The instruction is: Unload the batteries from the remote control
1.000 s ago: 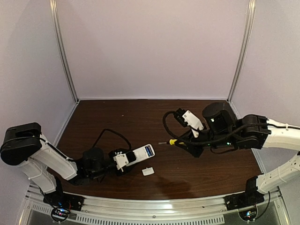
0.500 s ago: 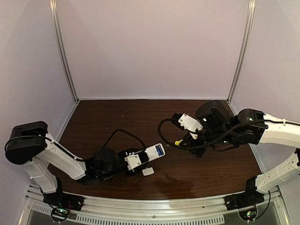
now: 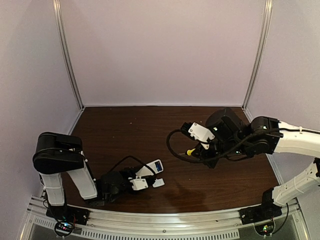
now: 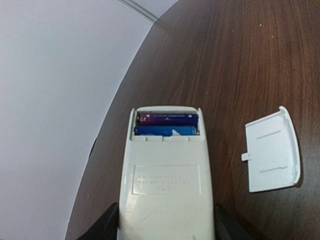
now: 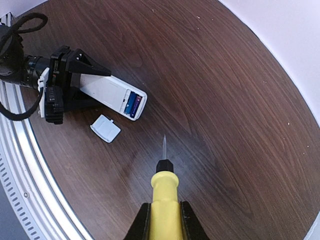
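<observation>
Risk: the screwdriver tip, well apart from the batteries, could skid and flick a cell off the table — the remote control is gripped only at its other end. Left pincer about half open, clamped on the remote control's sides near the loose cover; right pincer closed tight on the yellow handle.
</observation>
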